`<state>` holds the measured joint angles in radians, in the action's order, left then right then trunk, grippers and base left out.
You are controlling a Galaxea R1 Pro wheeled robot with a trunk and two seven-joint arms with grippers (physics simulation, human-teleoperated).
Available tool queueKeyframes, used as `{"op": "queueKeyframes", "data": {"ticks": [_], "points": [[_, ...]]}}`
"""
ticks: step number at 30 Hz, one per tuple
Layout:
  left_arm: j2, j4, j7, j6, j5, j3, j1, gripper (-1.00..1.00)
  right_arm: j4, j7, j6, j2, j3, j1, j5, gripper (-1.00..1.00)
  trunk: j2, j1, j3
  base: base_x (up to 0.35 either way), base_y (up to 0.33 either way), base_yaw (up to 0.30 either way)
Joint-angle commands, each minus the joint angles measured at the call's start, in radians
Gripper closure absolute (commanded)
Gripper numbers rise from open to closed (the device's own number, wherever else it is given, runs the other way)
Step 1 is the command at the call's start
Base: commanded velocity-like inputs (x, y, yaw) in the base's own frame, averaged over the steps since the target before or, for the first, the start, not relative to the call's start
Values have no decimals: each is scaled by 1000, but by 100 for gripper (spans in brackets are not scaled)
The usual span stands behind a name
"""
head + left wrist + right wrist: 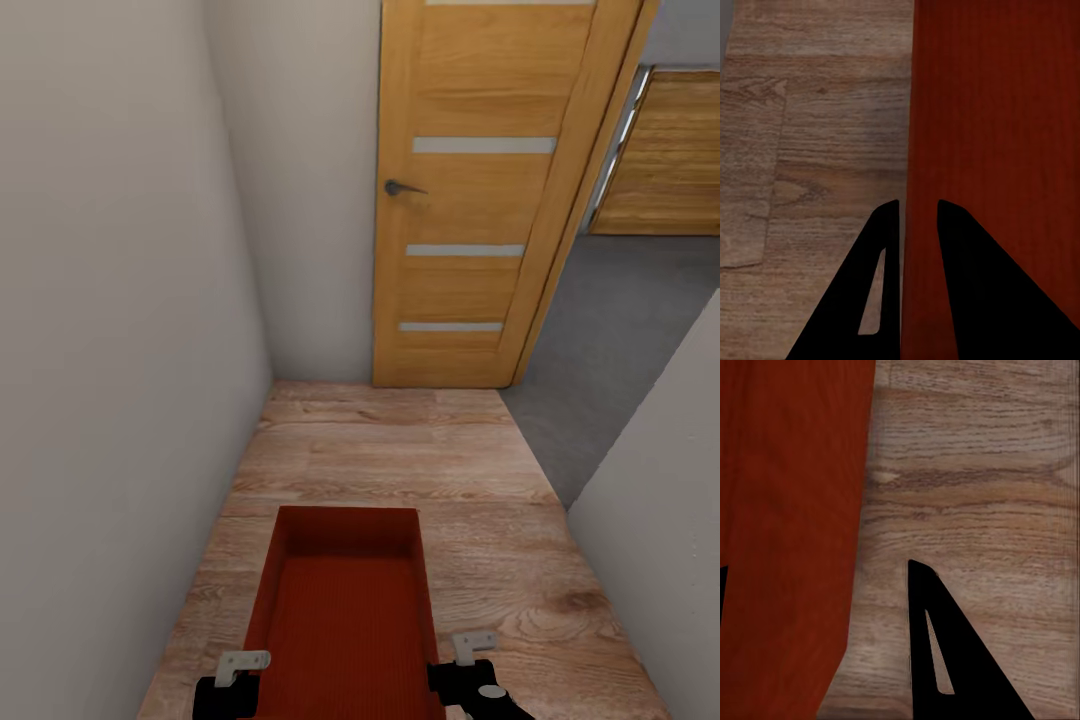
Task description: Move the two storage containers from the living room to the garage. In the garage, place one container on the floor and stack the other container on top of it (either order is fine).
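- We carry the storage container [345, 610] above the wood-plank floor [480, 500], facing a wooden door [470, 200].
- Left wrist view: our left claw [919, 214] pinches its wall.
- Right wrist view: our right claw [817, 574] straddles the opposite wall, open wide, not gripping.
- The head view alone reveals grey flooring [620, 340] beyond.

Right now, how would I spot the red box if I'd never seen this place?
Find the tall wooden door at the end of the narrow hallway, then follow the wood-plank floor back toward the robot. The storage container sits between its two grippers: a shallow, topless, orange-red tub, the only red thing there.
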<state>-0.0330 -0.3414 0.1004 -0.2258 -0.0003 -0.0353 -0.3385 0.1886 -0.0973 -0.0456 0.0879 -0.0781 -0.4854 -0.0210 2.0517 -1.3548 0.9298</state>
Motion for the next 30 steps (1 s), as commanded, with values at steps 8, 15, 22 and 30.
{"op": "queueKeyframes", "data": {"ticks": [8, 15, 22, 30], "points": [[1, -1, 15, -3, -1, 5, -1, 100, -2, -10, -2, 0, -5, -1, -4, 100, 0, 0, 1, 152, 49, -92], [1, -1, 15, -3, -1, 5, -1, 100, -2, -10, -3, 0, -5, -1, -4, 100, 0, 0, 1, 314, 116, -8], [1, -1, 15, -3, -1, 5, -1, 100, -2, -10, -4, 0, -5, -1, -4, 100, 0, 0, 1, 329, 123, -1], [1, -1, 15, -4, -1, 5, -1, 100, -1, -10, -2, 0, -5, -1, -4, 100, 0, 0, 1, 125, 40, -114]]}}
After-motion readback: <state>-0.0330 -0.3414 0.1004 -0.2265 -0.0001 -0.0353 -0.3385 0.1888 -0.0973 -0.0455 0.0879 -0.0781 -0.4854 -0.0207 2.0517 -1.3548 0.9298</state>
